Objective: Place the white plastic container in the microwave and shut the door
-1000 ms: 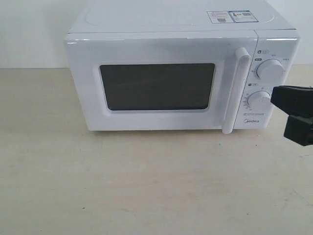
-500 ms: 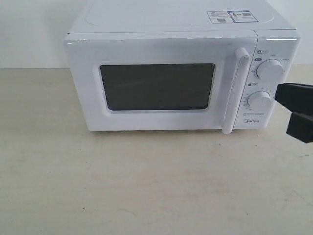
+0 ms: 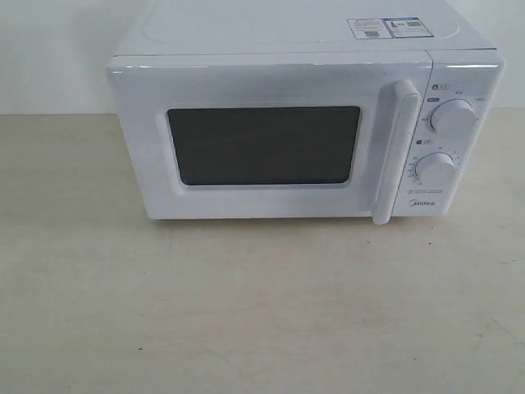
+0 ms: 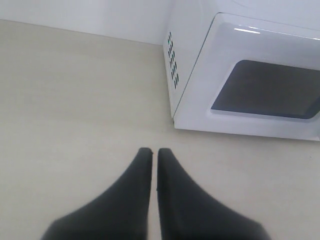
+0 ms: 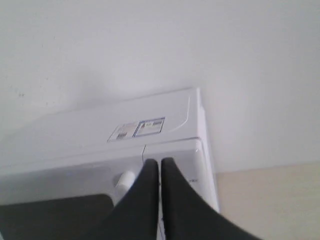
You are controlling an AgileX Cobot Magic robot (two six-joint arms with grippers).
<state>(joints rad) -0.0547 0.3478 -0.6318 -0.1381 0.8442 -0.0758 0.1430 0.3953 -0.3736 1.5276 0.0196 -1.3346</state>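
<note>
The white microwave (image 3: 303, 115) stands at the back of the table, and its door (image 3: 262, 144) with the dark window is closed, the vertical bar handle (image 3: 395, 152) beside the two knobs (image 3: 453, 117). The white plastic container is out of view. Neither gripper shows in the exterior view. My left gripper (image 4: 151, 151) is shut with nothing in it, hovering over the bare table off the microwave's (image 4: 240, 75) vented side. My right gripper (image 5: 160, 162) is shut and empty, raised off to the front right of the microwave.
A beige tabletop (image 3: 262, 304) stretches in front of the microwave. A white wall (image 3: 49, 49) stands behind it. Stickers (image 3: 390, 27) lie on the microwave's top.
My right gripper, seen at the exterior view's right edge by the knobs, has moved out of that view to the right. The microwave has not moved.
</note>
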